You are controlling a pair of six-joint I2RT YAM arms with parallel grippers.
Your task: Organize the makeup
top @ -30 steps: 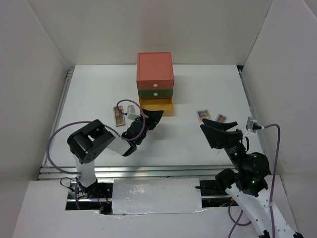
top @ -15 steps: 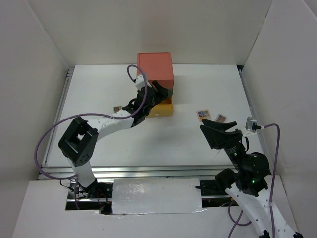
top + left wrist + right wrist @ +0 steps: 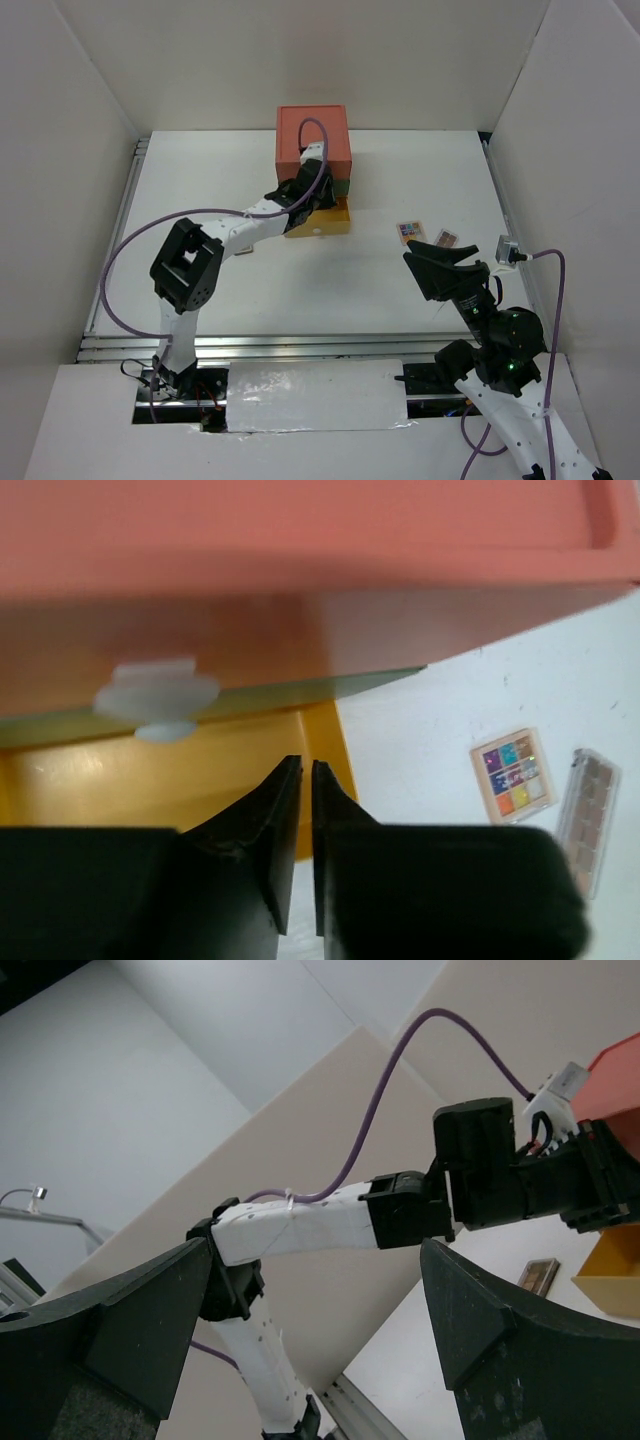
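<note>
Fingers of the left gripper [image 3: 300, 765] sit nearly closed on nothing above the open yellow drawer [image 3: 150, 780]. The right gripper [image 3: 315, 1250] hangs spread wide. 2 items, a multicolour palette [image 3: 513, 776] and a brown palette [image 3: 590, 815], lie side by side on the table [image 3: 400, 180], right of the drawer box [image 3: 313, 140].

No text, label, brand, number or sign can be read in any view. The red, green and yellow drawer box [image 3: 300, 540] just ahead of the left gripper [image 3: 298, 780] is seen to carry plain faces only. The multicolour palette [image 3: 512, 773] and the brown palette [image 3: 585, 815], off to that gripper's right, show colour pans — no lettering can be made out on either.
</note>
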